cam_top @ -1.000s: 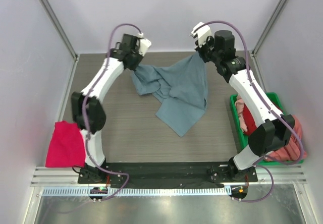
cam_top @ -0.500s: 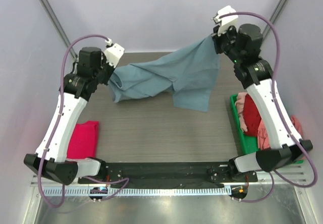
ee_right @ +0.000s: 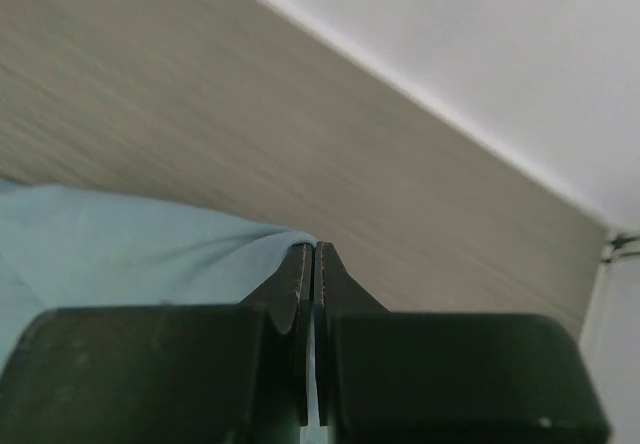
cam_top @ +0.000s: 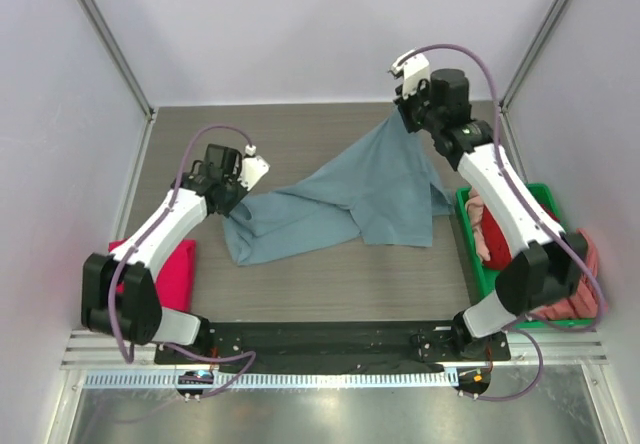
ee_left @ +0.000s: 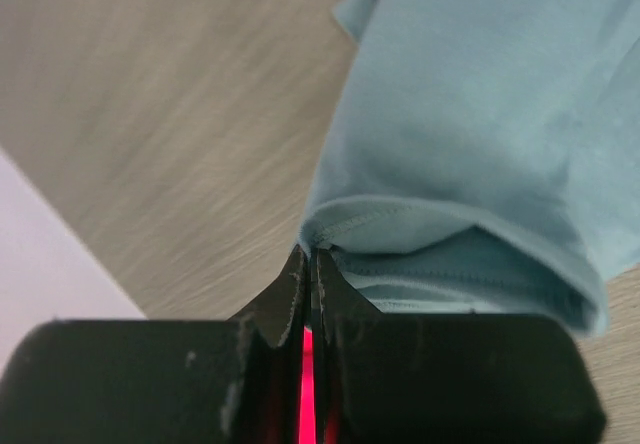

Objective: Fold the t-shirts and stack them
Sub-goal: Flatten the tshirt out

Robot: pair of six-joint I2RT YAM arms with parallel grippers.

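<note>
A dusty grey-blue t-shirt hangs stretched between both arms over the table's middle. My left gripper is low at the shirt's left end, shut on a hemmed edge of it. High at the back right, my right gripper is shut on the shirt's upper corner. The shirt slopes down from there, its lower part resting on the table. A magenta-pink t-shirt lies folded at the left edge, partly behind the left arm.
A green bin at the right holds red and salmon-pink shirts, half hidden by the right arm. White walls and metal posts close in the table on three sides.
The left gripper has dropped and come forward with its end of the shirt. The right gripper has moved a little left and down. The shirt now lies lower and more spread.
</note>
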